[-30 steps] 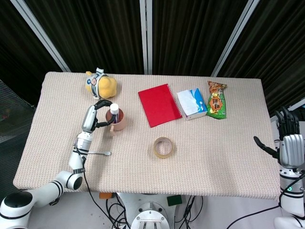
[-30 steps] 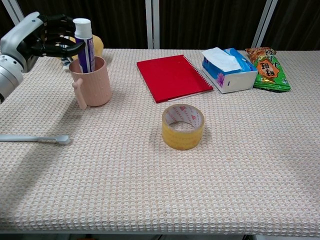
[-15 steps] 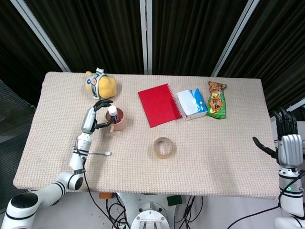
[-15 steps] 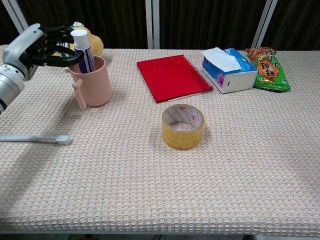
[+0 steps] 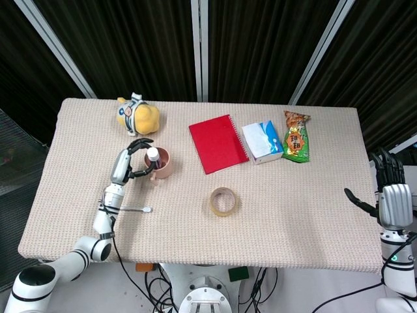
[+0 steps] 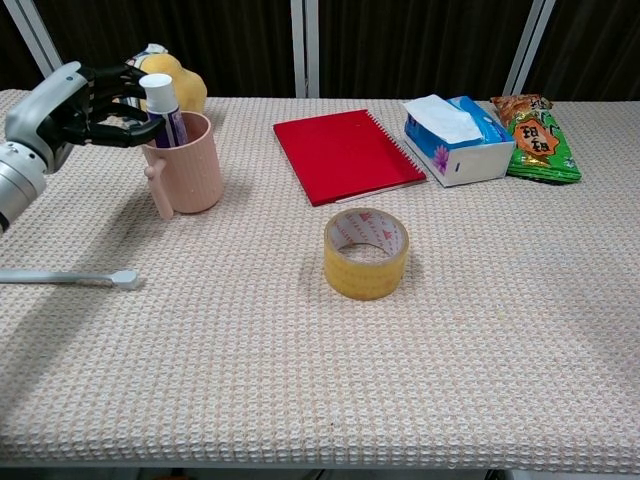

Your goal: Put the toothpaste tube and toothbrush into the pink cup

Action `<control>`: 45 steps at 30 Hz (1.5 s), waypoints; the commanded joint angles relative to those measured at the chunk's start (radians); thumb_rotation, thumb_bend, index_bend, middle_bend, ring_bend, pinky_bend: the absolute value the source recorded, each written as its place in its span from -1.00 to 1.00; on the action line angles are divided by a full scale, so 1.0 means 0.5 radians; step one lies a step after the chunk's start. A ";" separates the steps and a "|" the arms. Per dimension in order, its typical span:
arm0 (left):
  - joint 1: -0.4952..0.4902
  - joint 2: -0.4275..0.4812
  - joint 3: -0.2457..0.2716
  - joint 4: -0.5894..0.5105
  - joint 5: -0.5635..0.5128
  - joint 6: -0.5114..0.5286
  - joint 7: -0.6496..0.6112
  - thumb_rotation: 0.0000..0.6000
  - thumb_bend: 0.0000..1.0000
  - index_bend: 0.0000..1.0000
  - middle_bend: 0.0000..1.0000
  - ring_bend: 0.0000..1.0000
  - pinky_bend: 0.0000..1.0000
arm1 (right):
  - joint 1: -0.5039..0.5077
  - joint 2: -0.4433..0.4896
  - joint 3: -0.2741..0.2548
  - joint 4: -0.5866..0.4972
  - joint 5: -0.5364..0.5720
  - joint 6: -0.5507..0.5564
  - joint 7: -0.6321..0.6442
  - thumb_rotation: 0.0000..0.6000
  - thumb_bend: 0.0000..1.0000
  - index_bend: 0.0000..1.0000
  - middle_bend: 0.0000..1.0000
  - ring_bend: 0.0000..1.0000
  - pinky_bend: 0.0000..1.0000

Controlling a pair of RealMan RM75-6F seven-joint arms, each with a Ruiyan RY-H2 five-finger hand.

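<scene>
The pink cup [image 6: 192, 170] [image 5: 165, 171] stands at the table's left. A white-capped toothpaste tube [image 6: 160, 97] [image 5: 153, 155] stands upright inside it, leaning on the rim's left side. My left hand [image 6: 70, 100] [image 5: 128, 162] reaches in from the left, and its dark fingers [image 6: 128, 130] hold the tube's upper part. The toothbrush [image 6: 70, 278] [image 5: 133, 209] lies flat on the cloth in front of the cup, near the left edge. My right hand [image 5: 389, 195] hangs off the table's right edge with fingers spread, holding nothing.
A roll of yellow tape [image 6: 366, 252] sits mid-table. Behind it lie a red notebook [image 6: 345, 153], a tissue box [image 6: 458, 140] and a green snack packet [image 6: 533, 124]. A yellow plush toy [image 5: 138, 115] sits behind the cup.
My left hand has come down and back a little, and the toothpaste tube has sunk lower into the pink cup. The toothbrush and right hand stay put.
</scene>
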 commanded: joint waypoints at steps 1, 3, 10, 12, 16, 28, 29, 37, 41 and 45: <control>0.002 0.000 0.009 0.006 0.005 -0.010 -0.018 1.00 -0.39 -0.18 -0.50 -0.65 -0.46 | 0.001 -0.002 0.001 0.001 0.001 0.000 -0.001 1.00 -0.19 -1.00 -1.00 -1.00 -1.00; 0.004 0.000 0.012 0.012 0.007 -0.013 -0.037 1.00 -0.39 -0.26 -0.50 -0.65 -0.47 | 0.002 -0.002 0.001 0.002 0.002 -0.004 -0.004 1.00 -0.19 -1.00 -1.00 -1.00 -1.00; 0.002 0.002 0.021 0.022 0.018 -0.012 -0.060 1.00 -0.39 -0.33 -0.50 -0.66 -0.47 | 0.002 -0.002 0.005 -0.008 0.018 -0.017 -0.016 1.00 -0.20 -1.00 -1.00 -1.00 -1.00; 0.003 0.003 0.022 0.021 0.018 -0.014 -0.064 1.00 -0.39 -0.34 -0.50 -0.66 -0.47 | 0.000 -0.003 0.003 -0.009 0.019 -0.019 -0.016 1.00 -0.19 -1.00 -1.00 -1.00 -1.00; 0.007 0.006 0.020 0.017 0.017 -0.008 -0.072 1.00 -0.39 -0.39 -0.50 -0.66 -0.47 | -0.002 -0.003 0.003 -0.005 0.021 -0.018 -0.013 1.00 -0.20 -1.00 -1.00 -1.00 -1.00; 0.030 0.051 0.027 -0.065 0.060 0.106 -0.099 1.00 -0.39 -0.51 -0.50 -0.67 -0.47 | 0.000 -0.009 0.015 0.004 0.021 -0.003 -0.002 1.00 -0.20 -1.00 -1.00 -1.00 -1.00; 0.036 0.063 0.017 -0.092 0.062 0.140 -0.095 1.00 -0.39 -0.51 -0.51 -0.67 -0.47 | 0.000 -0.010 0.017 0.006 0.020 0.001 -0.001 1.00 -0.20 -1.00 -1.00 -1.00 -1.00; 0.171 0.316 -0.109 -0.589 0.045 0.494 0.168 1.00 -0.39 -0.56 -0.55 -0.70 -0.46 | 0.005 -0.009 0.020 0.010 0.019 -0.002 -0.001 1.00 -0.18 -1.00 -1.00 -1.00 -1.00; 0.323 0.609 -0.044 -0.933 0.023 0.526 0.554 1.00 -0.39 -0.56 -0.61 -0.70 -0.44 | 0.004 -0.009 0.032 0.013 0.024 0.012 0.017 1.00 -0.16 -1.00 -1.00 -1.00 -1.00; 0.468 0.956 0.169 -1.161 0.058 0.427 1.001 1.00 -0.39 -0.53 -0.66 -0.70 -0.42 | 0.004 -0.007 0.050 0.026 0.031 0.030 0.038 1.00 -0.15 -1.00 -1.00 -1.00 -1.00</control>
